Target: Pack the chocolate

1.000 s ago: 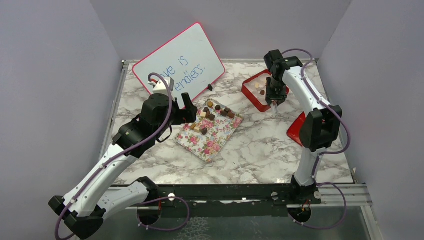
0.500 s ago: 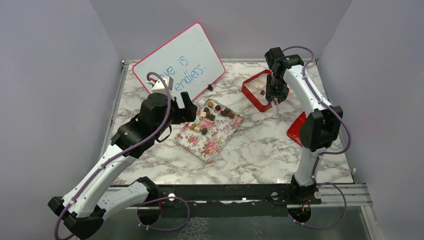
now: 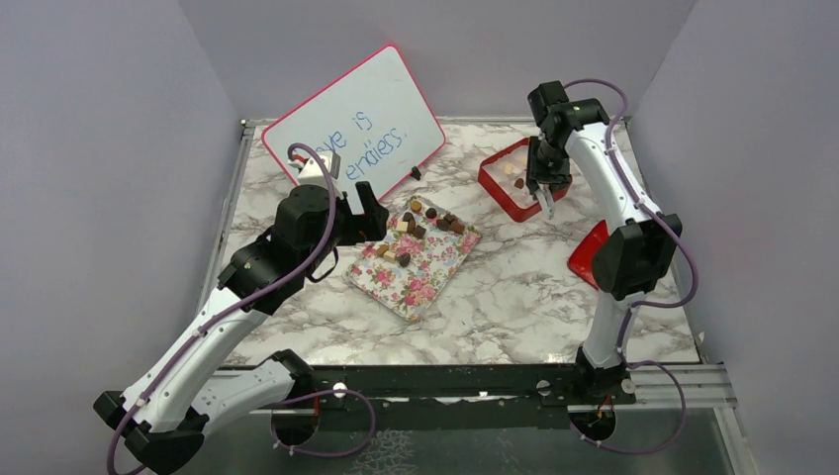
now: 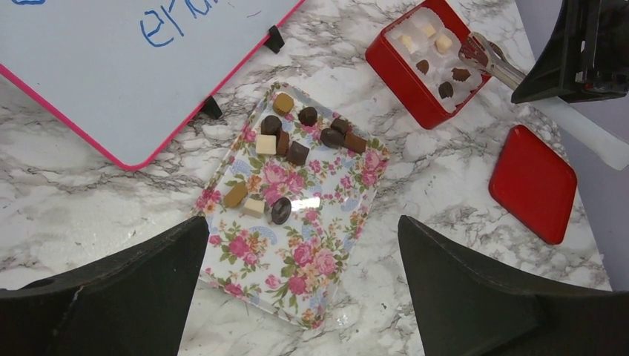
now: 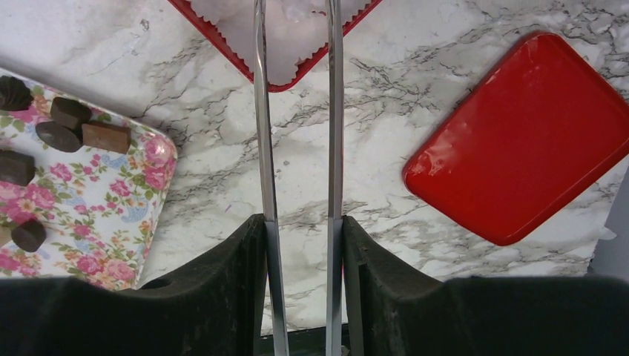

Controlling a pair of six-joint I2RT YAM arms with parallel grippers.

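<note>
On a glossy rectangular floral tray, about a dozen pieces of chocolate: dark discs, brown cubes, cream blocks, bunched at the far end. In a red square box lined with crinkled white paper, several more, cream and brown. Near it on the veined marble table, a flat red lid with rounded corners. Clamped in the right gripper, thin shiny steel tongs, blades parallel and apart, tips over the box. Above the tray, the left gripper, matte black fingers spread wide. Behind, a pink-rimmed whiteboard, propped aslant.
</note>
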